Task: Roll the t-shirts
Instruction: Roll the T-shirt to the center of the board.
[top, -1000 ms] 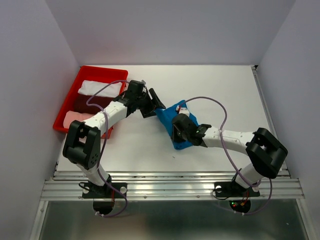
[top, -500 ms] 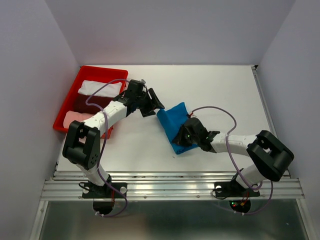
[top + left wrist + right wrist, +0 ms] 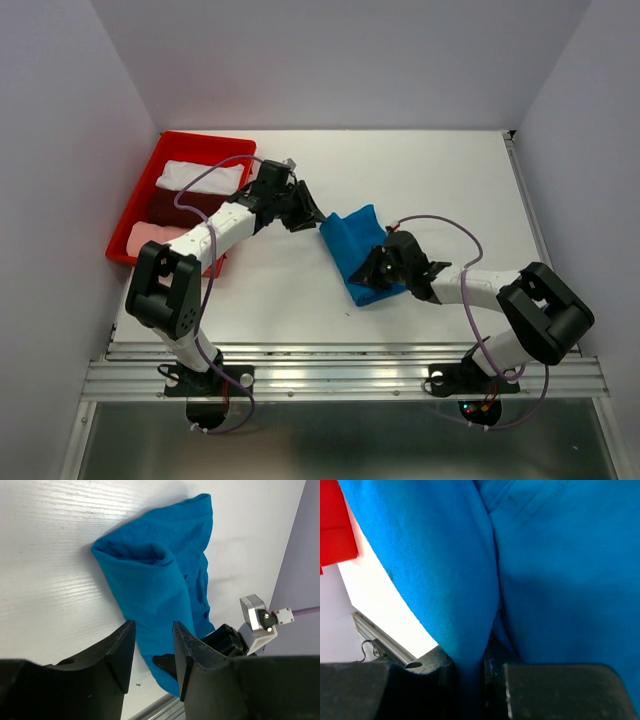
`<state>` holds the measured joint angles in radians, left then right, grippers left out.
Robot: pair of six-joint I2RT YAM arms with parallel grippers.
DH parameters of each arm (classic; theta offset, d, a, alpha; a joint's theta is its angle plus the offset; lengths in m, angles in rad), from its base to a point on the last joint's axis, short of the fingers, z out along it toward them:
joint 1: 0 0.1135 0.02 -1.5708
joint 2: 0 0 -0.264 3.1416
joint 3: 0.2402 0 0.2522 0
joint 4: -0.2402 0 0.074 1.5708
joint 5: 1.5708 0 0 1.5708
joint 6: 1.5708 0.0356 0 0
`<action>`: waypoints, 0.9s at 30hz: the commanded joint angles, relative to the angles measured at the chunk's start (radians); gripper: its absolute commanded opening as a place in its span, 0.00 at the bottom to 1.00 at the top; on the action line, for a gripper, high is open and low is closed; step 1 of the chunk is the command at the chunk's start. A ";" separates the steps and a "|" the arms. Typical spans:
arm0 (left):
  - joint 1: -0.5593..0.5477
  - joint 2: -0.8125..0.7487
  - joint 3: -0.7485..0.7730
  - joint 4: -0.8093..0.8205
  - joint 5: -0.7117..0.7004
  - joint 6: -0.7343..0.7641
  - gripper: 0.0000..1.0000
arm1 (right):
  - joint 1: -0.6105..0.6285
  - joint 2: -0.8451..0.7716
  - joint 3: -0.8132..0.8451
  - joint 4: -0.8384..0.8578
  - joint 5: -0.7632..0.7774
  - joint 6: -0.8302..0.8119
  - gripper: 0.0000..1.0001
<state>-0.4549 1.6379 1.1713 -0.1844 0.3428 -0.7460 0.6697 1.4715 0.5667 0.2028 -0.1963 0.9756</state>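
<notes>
Top external view: a bright blue soft cloth t-shirt (image 3: 352, 245) lies bunched into a loose, partly rolled bundle near the middle of the white bench (image 3: 450, 180), slanting from far-left to near-right. The right claw (image 3: 378, 275) sits at the bundle's near end. The right wrist view shows a fold of the blue cloth pinched tight between its 2 black fingers (image 3: 427, 666). The left claw (image 3: 312, 213) hangs just beside the bundle's far-left corner. In the left wrist view its 2 fingers stand a narrow gap apart with nothing gripped, and the open rolled end of the cloth shows past them. A red plastic tray (image 3: 170, 150) at the bench's left edge holds 3 folded garments in a row: a white t-shirt (image 3: 200, 177) farthest, a dark maroon t-shirt (image 3: 172, 207) in the middle, and a pale pink t-shirt (image 3: 150, 240) nearest.
</notes>
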 commanded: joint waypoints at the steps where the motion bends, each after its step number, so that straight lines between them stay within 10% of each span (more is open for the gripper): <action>1: -0.024 -0.001 0.001 0.014 0.025 0.051 0.44 | -0.027 -0.014 -0.011 0.061 -0.057 -0.005 0.02; 11: -0.080 0.106 0.077 0.045 0.082 0.082 0.01 | -0.047 -0.059 -0.037 0.046 -0.058 -0.015 0.40; 20: -0.093 0.241 0.162 0.052 0.099 0.089 0.00 | -0.056 -0.189 -0.030 -0.121 0.023 -0.067 0.63; 27: -0.099 0.319 0.246 0.051 0.108 0.091 0.00 | -0.056 -0.283 -0.001 -0.302 0.089 -0.133 0.62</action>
<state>-0.5442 1.9385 1.3449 -0.1528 0.4297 -0.6792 0.6209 1.2198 0.5278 0.0200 -0.1604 0.8993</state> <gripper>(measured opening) 0.022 0.619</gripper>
